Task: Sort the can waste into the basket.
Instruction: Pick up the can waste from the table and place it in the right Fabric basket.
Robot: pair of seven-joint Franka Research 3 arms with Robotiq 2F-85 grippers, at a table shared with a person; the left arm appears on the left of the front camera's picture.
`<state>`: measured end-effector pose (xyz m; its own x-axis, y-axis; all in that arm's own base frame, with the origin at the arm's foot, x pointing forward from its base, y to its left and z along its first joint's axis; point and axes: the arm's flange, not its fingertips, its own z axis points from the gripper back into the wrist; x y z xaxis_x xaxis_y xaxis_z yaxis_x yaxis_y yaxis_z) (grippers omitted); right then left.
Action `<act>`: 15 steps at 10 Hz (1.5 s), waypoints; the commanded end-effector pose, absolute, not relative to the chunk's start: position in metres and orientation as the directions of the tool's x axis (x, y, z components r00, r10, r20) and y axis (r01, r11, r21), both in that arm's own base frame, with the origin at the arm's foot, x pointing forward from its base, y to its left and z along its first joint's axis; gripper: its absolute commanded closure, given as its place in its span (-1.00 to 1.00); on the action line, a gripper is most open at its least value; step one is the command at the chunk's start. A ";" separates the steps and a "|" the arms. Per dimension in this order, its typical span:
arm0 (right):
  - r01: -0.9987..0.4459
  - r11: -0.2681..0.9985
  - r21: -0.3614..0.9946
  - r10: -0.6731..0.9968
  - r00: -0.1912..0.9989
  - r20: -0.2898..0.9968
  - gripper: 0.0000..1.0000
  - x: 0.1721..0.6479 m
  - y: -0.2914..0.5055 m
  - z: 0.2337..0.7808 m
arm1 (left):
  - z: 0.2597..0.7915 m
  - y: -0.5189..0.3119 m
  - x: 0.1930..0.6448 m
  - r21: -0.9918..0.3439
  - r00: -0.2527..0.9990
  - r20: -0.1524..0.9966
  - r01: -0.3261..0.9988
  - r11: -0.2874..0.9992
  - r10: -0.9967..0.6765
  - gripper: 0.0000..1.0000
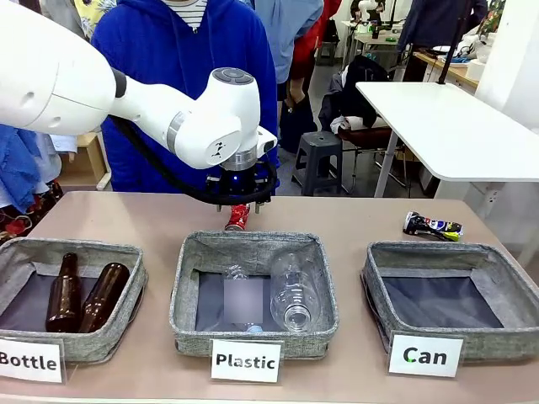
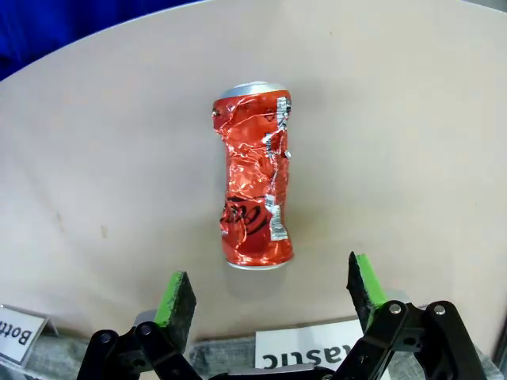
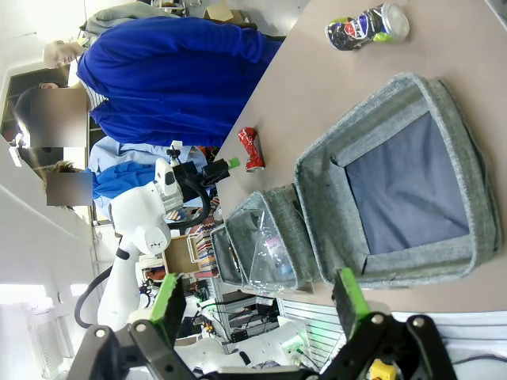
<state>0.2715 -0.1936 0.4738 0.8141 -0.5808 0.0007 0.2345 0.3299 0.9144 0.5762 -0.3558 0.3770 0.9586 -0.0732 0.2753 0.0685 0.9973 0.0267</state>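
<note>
left hand (image 2: pixel 271 286) agape, crinkled red can (image 2: pixel 255 178)

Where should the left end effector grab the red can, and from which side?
Grip the red can across its crumpled middle, coming straight down from above. It lies flat on the table, with its length square to the closing direction of the open left end effector, so the narrow sides are easy to pinch.

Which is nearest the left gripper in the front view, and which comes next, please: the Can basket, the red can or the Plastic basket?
From the left gripper:
1. red can, right under it, far middle of the table.
2. Plastic basket, middle, just this side of the can.
3. Can basket, off to the right.
</note>
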 end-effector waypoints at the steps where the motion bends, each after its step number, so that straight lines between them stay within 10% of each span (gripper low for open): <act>1: 0.201 0.322 0.925 -0.578 0.815 0.024 -1.00 0.273 -0.194 0.474 | 0.376 -0.357 0.585 0.074 0.942 0.302 0.128 0.989 -0.144 -1.00; 15: 0.201 0.322 0.925 -0.578 0.815 0.024 -1.00 0.273 -0.194 0.474 | 0.321 -0.344 0.628 0.036 0.973 0.196 0.117 0.992 -0.122 -1.00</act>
